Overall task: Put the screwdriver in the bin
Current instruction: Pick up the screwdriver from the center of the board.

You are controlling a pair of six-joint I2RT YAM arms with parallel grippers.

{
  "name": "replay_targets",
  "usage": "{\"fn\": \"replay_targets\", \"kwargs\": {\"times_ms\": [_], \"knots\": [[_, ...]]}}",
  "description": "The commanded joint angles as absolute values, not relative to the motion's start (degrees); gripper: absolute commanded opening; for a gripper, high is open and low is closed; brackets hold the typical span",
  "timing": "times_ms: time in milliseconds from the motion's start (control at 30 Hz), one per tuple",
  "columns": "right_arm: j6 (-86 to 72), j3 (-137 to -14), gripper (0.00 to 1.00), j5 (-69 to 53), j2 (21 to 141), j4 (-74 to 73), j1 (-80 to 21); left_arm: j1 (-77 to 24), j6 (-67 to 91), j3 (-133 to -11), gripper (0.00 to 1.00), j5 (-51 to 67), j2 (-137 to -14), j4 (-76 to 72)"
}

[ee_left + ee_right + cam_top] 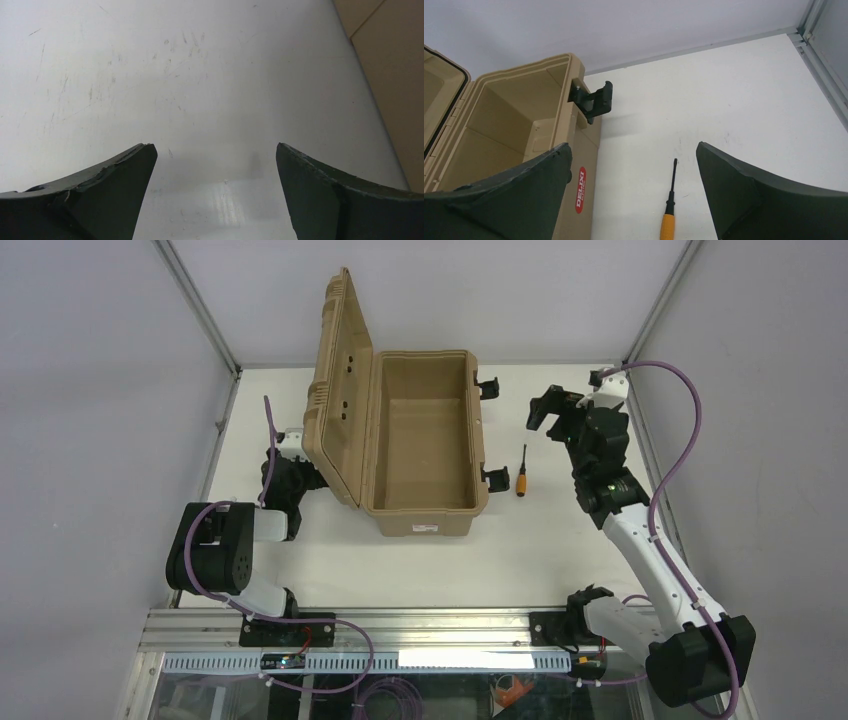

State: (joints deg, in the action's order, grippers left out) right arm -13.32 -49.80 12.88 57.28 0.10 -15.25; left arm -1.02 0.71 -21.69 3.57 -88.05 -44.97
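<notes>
The screwdriver, with an orange handle and thin black shaft, lies flat on the white table just right of the bin. The bin is a tan case standing open with its ribbed lid raised on the left, and nothing shows inside it. My right gripper hovers open beyond and to the right of the screwdriver. In the right wrist view the screwdriver lies below and between the spread fingers of that gripper, untouched. My left gripper is open over bare table, the bin's wall at its right.
Two black latches stick out from the bin's right side, the nearer one close to the screwdriver. The left arm sits low behind the raised lid. Enclosure walls and a metal frame post border the table.
</notes>
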Motion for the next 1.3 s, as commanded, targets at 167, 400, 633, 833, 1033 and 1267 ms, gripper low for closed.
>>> {"fn": "replay_targets", "kwargs": {"times_ms": [167, 400, 633, 833, 1033, 1267], "knots": [[-13.25, -51.59, 0.99, 16.31, 56.98, 0.57, -15.38, -0.7, 1.32, -21.45, 0.99, 4.81, -86.31, -47.12], [-13.85, -53.35, 0.99, 17.38, 57.39, -3.08, -15.37, -0.7, 1.32, -21.45, 0.99, 4.83, -86.31, -47.15], [-12.78, -58.53, 0.99, 17.15, 58.49, -8.53, -15.38, -0.7, 1.32, -21.45, 0.99, 4.82, -86.3, -47.11], [-12.57, -66.7, 0.99, 15.73, 60.89, -16.78, -15.4, -0.7, 1.32, -21.45, 0.99, 4.83, -86.29, -47.11], [-12.58, -75.89, 0.99, 14.84, 65.13, -25.63, -15.37, -0.7, 1.34, -21.45, 0.99, 4.83, -86.29, -47.11], [-13.15, -87.23, 0.99, 14.84, 72.04, -36.13, -15.38, -0.7, 1.32, -21.45, 0.99, 4.83, -86.31, -47.15]]}}
